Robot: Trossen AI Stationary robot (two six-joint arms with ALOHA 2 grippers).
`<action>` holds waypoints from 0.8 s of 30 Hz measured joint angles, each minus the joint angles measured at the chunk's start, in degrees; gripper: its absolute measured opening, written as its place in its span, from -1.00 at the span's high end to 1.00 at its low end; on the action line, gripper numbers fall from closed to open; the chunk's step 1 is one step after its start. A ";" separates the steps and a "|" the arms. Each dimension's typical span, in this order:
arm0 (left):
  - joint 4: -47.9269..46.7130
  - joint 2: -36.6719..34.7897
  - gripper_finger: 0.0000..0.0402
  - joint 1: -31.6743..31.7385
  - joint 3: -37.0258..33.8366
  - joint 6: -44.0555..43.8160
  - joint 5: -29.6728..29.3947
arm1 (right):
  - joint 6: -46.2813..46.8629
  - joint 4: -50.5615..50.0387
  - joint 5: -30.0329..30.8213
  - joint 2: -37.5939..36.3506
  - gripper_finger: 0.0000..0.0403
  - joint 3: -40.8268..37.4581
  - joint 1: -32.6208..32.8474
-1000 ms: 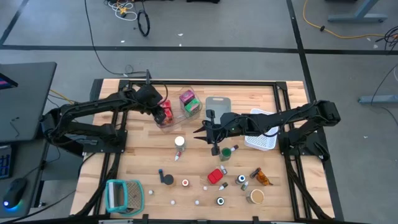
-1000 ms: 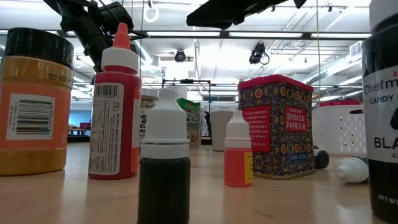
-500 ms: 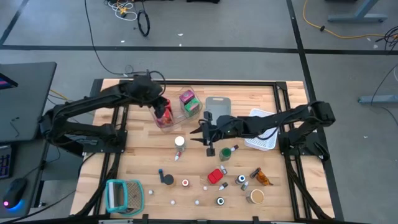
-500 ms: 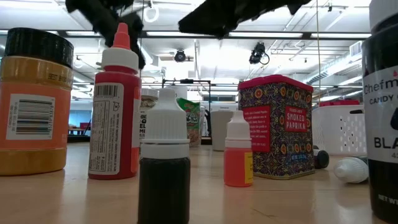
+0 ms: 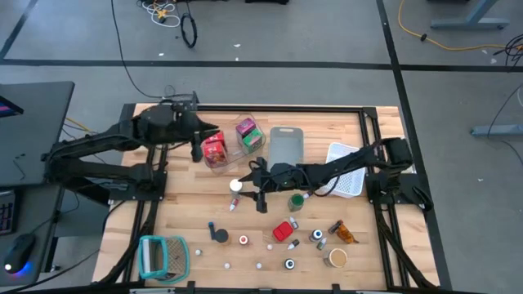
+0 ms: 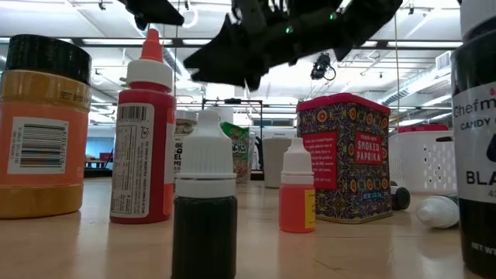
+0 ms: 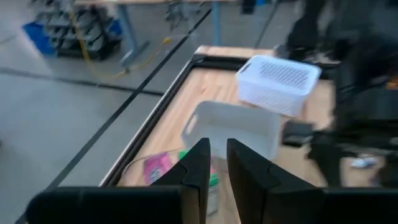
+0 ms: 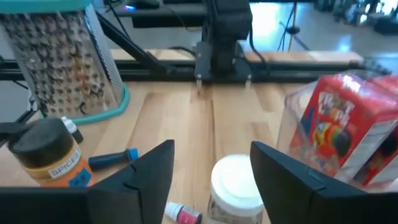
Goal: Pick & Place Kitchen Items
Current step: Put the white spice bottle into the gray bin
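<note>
Landmark: clear plastic bin at the back of the wooden table.

Left gripper hovers just beside the clear bin, on its left side; its fingers stand nearly together with only a slim gap, nothing between them.

Red printed carton sits inside the clear bin; the right wrist view shows it upright against the bin wall. Pink-and-green packet also sits in the bin, toward its right end.

Right gripper reaches in front of the clear bin, fingers spread wide, holding nothing. White-capped jar stands on the table just in front of the bin; in the right wrist view it lies in the gap between the fingers, contact unclear.

Small white-tipped red dropper bottle lies a little farther from the bin, beside the jar. Green-capped bottle sits right of the right gripper. Red square tin, brown jar and tiny white pieces lie scattered well in front of the bin. Teal-and-white grater sits at the front left corner, far from the bin.
</note>
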 joint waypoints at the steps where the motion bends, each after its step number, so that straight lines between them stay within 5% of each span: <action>1: 0.58 -0.61 0.72 -1.00 -0.67 0.75 -0.01 | 0.52 0.57 -0.01 0.74 -0.13 0.00 0.02; 10: 13.04 -2.87 0.73 -5.43 -9.65 4.35 -0.30 | 1.80 12.64 4.95 6.97 -0.33 0.00 -0.39; 24: 19.15 -2.80 0.74 -5.57 -12.73 6.43 -0.26 | 6.90 11.74 4.17 7.61 -0.45 0.00 -1.29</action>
